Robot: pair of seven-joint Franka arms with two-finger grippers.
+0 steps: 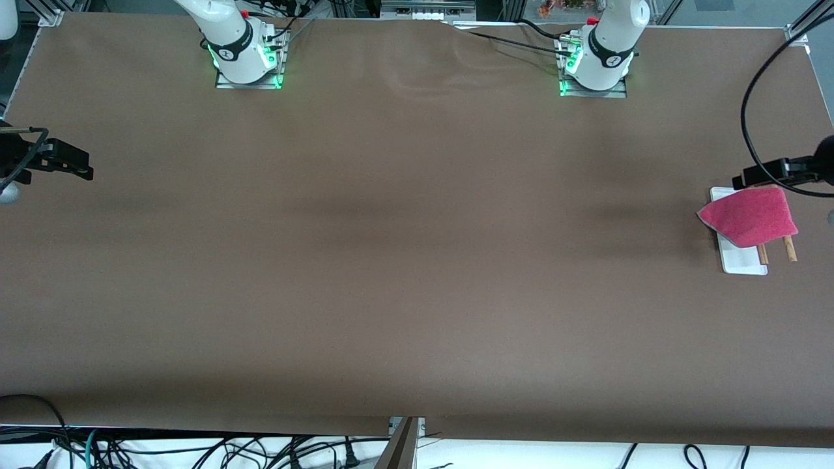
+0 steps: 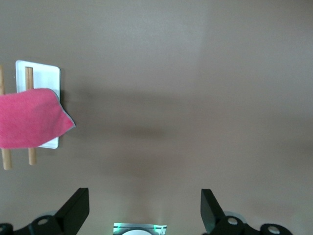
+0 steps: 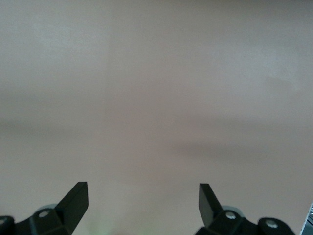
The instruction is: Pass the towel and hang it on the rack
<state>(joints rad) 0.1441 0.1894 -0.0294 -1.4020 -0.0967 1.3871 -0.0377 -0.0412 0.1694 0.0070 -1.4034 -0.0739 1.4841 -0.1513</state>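
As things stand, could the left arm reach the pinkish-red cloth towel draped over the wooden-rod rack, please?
Probably yes: the left gripper is open and empty high above the table, off to one side of the pinkish-red cloth towel on the wooden-rod rack, with nothing between them.

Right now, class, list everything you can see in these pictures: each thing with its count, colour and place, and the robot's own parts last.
towel: one, pinkish-red with grey edging, draped over the rack's rods at the left arm's end of the table.
rack: one, two brown rods on a white base, same end, under the towel.
table: one, brown, under everything.
left claw: one, black, open, holding nothing, over the table beside the rack.
right claw: one, black, open, holding nothing, over the right arm's end of the table.
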